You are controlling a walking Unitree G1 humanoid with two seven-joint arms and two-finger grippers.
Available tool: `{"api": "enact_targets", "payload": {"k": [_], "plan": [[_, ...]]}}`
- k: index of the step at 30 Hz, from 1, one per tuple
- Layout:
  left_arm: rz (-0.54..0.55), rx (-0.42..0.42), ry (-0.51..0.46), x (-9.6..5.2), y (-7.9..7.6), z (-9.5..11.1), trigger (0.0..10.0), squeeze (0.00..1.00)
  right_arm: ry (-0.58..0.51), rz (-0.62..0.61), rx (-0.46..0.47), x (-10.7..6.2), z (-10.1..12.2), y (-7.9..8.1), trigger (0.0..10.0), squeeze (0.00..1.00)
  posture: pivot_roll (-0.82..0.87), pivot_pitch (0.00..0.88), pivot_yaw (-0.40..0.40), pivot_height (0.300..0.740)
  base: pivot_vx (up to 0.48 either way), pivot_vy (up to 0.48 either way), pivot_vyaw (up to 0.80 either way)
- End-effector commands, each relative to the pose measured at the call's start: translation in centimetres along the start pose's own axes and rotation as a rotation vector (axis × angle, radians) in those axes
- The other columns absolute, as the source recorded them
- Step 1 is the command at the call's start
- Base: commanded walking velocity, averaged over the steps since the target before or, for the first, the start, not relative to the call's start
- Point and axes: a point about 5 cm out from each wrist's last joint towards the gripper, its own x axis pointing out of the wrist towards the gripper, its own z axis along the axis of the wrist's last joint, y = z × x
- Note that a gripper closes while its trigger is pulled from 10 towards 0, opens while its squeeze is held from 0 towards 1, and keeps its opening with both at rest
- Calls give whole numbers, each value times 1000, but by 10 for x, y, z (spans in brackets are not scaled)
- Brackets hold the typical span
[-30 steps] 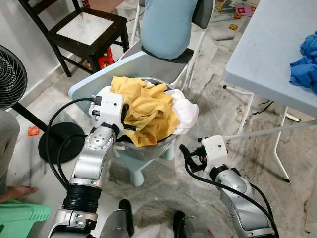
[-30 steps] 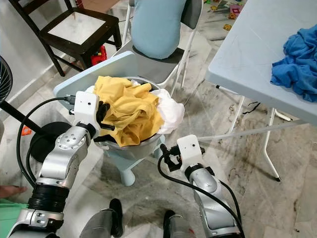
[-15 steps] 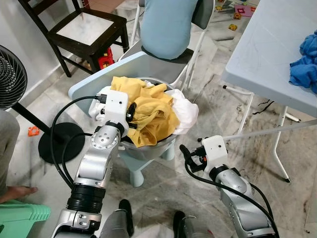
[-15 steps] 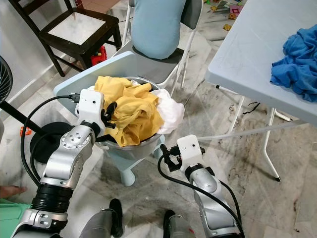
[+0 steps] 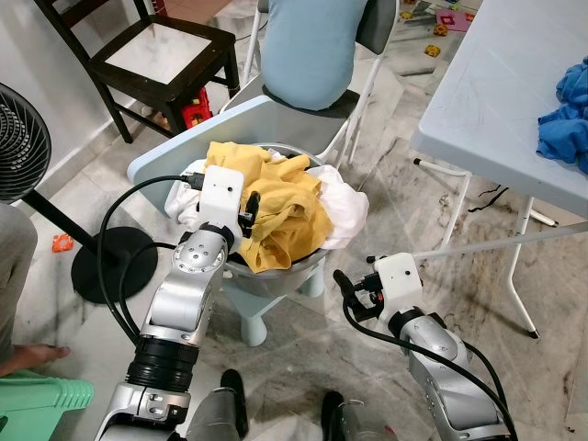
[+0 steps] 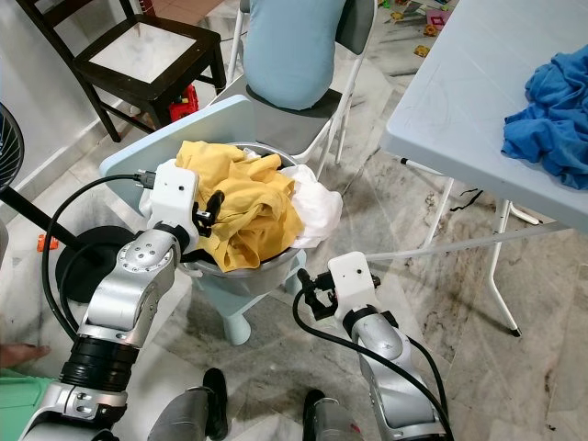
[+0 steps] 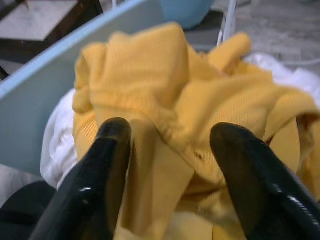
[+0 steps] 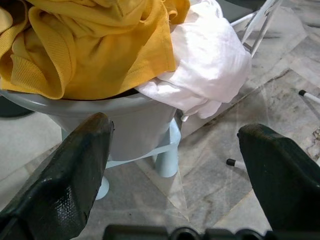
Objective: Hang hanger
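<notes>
- No hanger can be made out; if one is in the basin point(image 5: 276, 276), it lies buried under the yellow garment point(image 5: 276, 207).
- Left end effector point(image 7: 167, 145) spread over a soft, light yellow fold, which should bunch when pinched.
- Right end effector point(image 8: 175, 165) spread, low, near the basin.

clothes point(image 5: 276, 207) in basin point(image 5: 276, 276), table point(image 5: 496, 101) right

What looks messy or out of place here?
The grey basin is overstuffed: a white garment spills over its rim beside the heaped yellow garment. Small toys lie scattered on the floor.
</notes>
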Motion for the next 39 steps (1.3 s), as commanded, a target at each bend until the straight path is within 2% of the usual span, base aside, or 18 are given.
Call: {"api": "enact_targets", "payload": {"k": [1, 6, 9, 13, 23, 24, 25, 27, 39], "plan": [[-13, 19, 24, 0, -3, -4, 10000, 0, 16, 2, -1, -3, -3, 0, 10000, 0, -50, 282, -27, 740, 0, 0, 0], [-11, 28, 47, -2, -2, -9, 10000, 0, 18, 3, 0, -4, -4, 0, 10000, 0, -49, 284, -27, 740, 0, 0, 0], [-21, 44, 75, 2, -1, -17, 10000, 0, 19, 5, 2, -4, -4, 0, 10000, 0, -48, 287, -29, 740, 0, 0, 0], [-24, 52, 81, 7, 3, -19, 10000, 0, 19, 6, 5, -4, -4, 1, 10000, 0, -52, 289, -27, 740, 0, 0, 0], [-15, 60, 90, 10, 9, -23, 10000, 0, 22, 2, 12, -6, -4, 2, 10000, 0, -55, 294, -23, 740, 0, 0, 0], [-21, 54, 79, 10, 9, -24, 4157, 0, 23, 2, 13, -6, -4, 2, 10000, 0, -55, 294, -23, 740, 0, 0, 0], [-26, 52, 81, 11, 9, -26, 235, 0, 23, 2, 14, -6, -4, 2, 10000, 0, -55, 294, -23, 740, 0, 0, 0], [-29, 47, 82, 11, 9, -27, 0, 0, 24, 3, 14, -6, -4, 2, 10000, 0, -55, 294, -23, 740, 0, 0, 0], [-46, 46, 95, 13, 7, -31, 0, 0, 32, 4, 11, -6, -4, 2, 10000, 0, -57, 295, -28, 740, 0, 0, 0]]}}
